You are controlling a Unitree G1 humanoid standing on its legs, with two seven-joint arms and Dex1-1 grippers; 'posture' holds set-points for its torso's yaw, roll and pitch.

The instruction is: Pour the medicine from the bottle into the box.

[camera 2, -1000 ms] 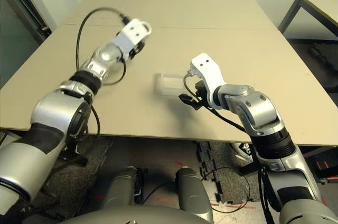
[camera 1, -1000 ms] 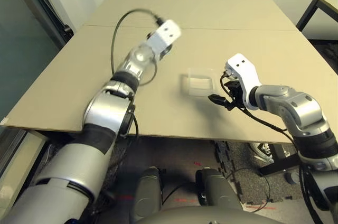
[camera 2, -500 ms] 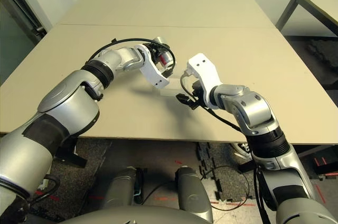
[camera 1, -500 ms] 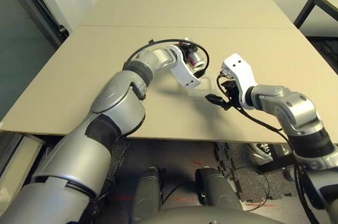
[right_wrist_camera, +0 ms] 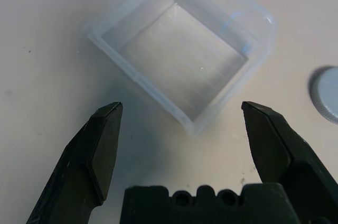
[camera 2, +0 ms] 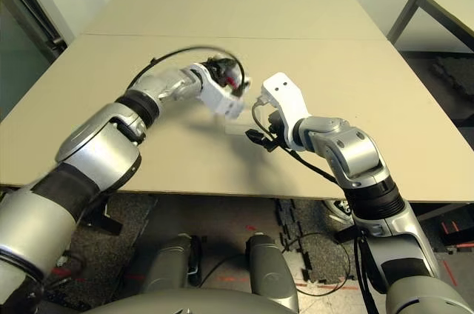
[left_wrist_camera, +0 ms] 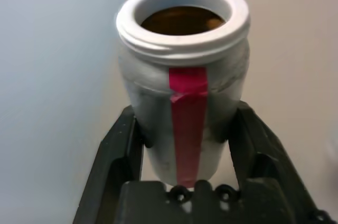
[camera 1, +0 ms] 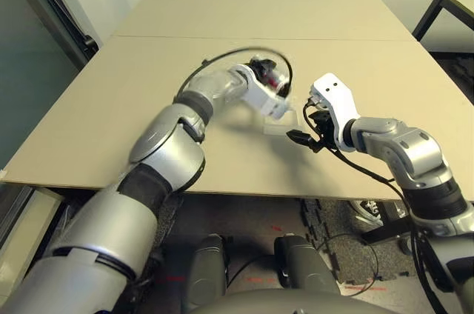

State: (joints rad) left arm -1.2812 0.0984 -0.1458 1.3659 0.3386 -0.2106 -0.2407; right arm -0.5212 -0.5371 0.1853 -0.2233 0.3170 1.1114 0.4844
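Since a second ago the left arm has swung in from far out over the table, so that the left gripper (camera 1: 272,86) now sits above the small clear square plastic box (camera 1: 280,123), while the right arm has kept its place. From the head camera's left eye, the right gripper (camera 1: 317,123) hangs just beside the box on the tan wooden table (camera 1: 111,92), its black fingers in view. The right eye shows the same: the left gripper with a flash of red at its tip, close over the box. At the left wrist, the two black fingers (left_wrist_camera: 124,145) are clamped on the small silver-grey cylindrical bottle with a red vertical stripe (left_wrist_camera: 185,81); its mouth is uncapped and dark brown inside, the medicine itself not discernible. At the right wrist, the fingers (right_wrist_camera: 103,145) stand wide apart and hold nothing, the box lying just beyond them, with a round grey cap disc (right_wrist_camera: 326,93) near it.
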